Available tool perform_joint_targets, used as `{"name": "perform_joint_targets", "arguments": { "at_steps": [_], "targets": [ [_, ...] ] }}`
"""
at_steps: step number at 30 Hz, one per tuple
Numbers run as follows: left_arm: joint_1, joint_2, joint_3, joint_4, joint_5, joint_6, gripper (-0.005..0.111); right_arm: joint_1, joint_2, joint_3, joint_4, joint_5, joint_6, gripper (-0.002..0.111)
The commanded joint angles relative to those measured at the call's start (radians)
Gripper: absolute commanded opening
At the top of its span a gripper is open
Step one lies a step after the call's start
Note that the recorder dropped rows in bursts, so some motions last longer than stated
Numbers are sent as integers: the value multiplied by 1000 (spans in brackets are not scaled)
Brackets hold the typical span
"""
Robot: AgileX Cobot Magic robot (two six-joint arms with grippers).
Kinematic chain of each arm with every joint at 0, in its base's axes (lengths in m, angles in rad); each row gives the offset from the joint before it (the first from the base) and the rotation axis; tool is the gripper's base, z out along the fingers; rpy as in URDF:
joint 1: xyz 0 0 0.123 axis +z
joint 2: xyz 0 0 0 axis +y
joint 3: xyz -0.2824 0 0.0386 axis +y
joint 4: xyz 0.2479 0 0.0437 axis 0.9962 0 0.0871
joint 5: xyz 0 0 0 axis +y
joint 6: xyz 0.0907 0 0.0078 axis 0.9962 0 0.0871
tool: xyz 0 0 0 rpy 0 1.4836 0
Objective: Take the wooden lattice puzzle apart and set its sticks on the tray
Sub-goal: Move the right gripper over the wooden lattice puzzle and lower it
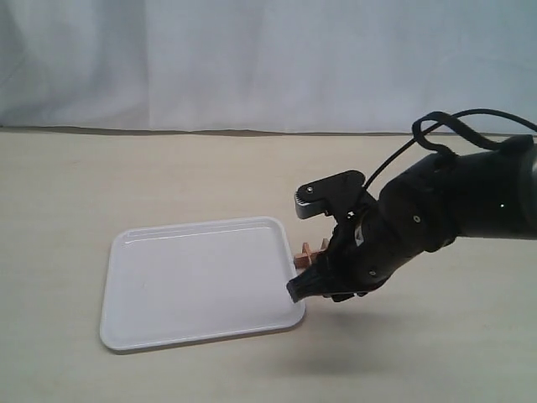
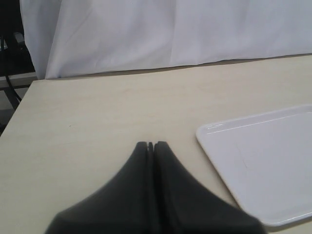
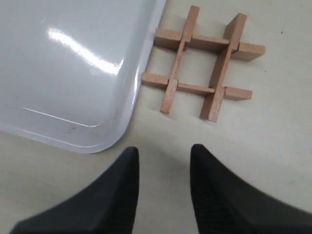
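The wooden lattice puzzle (image 3: 202, 68) lies whole on the table, its four reddish-brown sticks interlocked, just beside the white tray's (image 3: 73, 58) right rim. In the exterior view only a bit of the puzzle (image 1: 312, 251) shows behind my right arm. My right gripper (image 3: 163, 152) hovers over the table near the tray's corner, open, with nothing between its fingers and the puzzle a short way ahead. My left gripper (image 2: 152, 145) is shut and empty, left of the tray (image 2: 263, 161); it is out of the exterior view. The tray (image 1: 201, 281) holds nothing.
The pale wooden tabletop (image 1: 168, 176) stretches around the tray. A white cloth backdrop (image 1: 252, 59) hangs behind the table's far edge. My right arm's black body (image 1: 445, 210) and cable loom over the right side.
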Motion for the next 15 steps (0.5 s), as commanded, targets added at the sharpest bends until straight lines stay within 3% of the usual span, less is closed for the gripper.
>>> {"name": "perform_joint_targets", "arguments": {
  "at_steps": [1,15],
  "targets": [
    [3,-2,3,1,-5,-1,0,-28,27,-3,-25,-15,37,34],
    [3,-2,3,1,-5,-1,0,-62,113,-3,-39,-150,49,34]
  ]
}}
